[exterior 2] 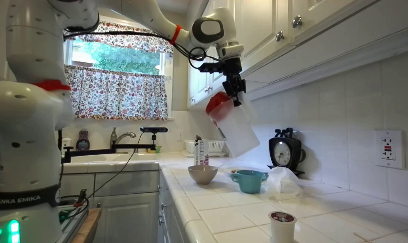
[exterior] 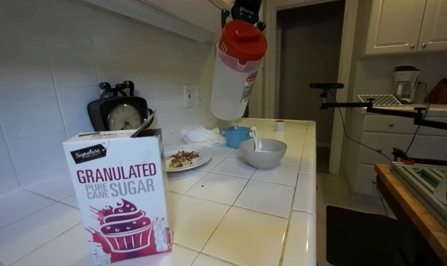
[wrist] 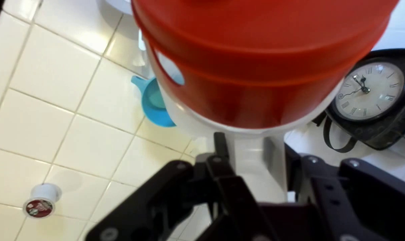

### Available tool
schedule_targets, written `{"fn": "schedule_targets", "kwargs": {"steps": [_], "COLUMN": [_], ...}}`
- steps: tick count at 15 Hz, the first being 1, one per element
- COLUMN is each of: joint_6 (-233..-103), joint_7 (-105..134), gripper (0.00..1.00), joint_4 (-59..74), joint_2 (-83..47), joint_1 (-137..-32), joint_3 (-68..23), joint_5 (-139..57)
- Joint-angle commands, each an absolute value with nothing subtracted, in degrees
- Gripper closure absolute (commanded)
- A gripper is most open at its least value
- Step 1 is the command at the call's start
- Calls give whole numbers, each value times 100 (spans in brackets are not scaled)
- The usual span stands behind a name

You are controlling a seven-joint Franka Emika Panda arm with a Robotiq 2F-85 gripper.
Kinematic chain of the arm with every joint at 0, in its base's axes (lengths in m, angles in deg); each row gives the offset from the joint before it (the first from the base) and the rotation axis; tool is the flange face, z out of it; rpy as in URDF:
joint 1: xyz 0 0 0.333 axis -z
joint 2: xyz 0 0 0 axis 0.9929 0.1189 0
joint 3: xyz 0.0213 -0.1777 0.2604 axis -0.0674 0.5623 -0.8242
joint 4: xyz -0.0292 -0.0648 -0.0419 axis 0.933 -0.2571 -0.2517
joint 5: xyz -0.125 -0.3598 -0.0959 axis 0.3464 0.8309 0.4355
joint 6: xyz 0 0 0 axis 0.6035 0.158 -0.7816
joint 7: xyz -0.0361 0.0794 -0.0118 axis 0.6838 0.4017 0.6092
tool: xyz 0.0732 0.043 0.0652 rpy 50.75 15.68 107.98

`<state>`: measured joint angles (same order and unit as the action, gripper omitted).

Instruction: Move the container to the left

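Observation:
The container (exterior: 229,92) is a tall translucent whitish pitcher with a red lid. It hangs tilted in the air above the counter in both exterior views, also here (exterior 2: 241,133). Its red lid (wrist: 262,63) fills the top of the wrist view. My gripper (wrist: 256,154) has one finger on each side of the container's whitish handle and is shut on it. In an exterior view the gripper (exterior 2: 236,92) points down at the container's upper side, near the lid. The lower part of the container is hidden in the wrist view.
Below the container stand a blue cup (exterior 2: 251,182), a grey-white bowl (exterior: 264,155) with a spoon, and a plate (exterior: 206,160) of food. A sugar box (exterior: 119,199), black clock (exterior 2: 282,152), plastic bag (exterior 2: 283,184) and small pod (exterior 2: 282,229) also stand around. Upper cabinets (exterior 2: 261,30) are close to the arm.

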<state>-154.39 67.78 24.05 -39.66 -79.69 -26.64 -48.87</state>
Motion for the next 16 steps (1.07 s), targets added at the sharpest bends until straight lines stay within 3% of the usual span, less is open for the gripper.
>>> {"fn": "schedule_targets", "kwargs": {"steps": [1, 16], "joint_6": [-15338, -14838], "joint_7": [6275, 5045], "gripper": [91, 91], "joint_4": [1978, 2190], "joint_2": [-3657, -3776], "joint_1": [-8070, -8668], "joint_3": [-2639, -3043], "joint_5": [-5053, -5794]}}
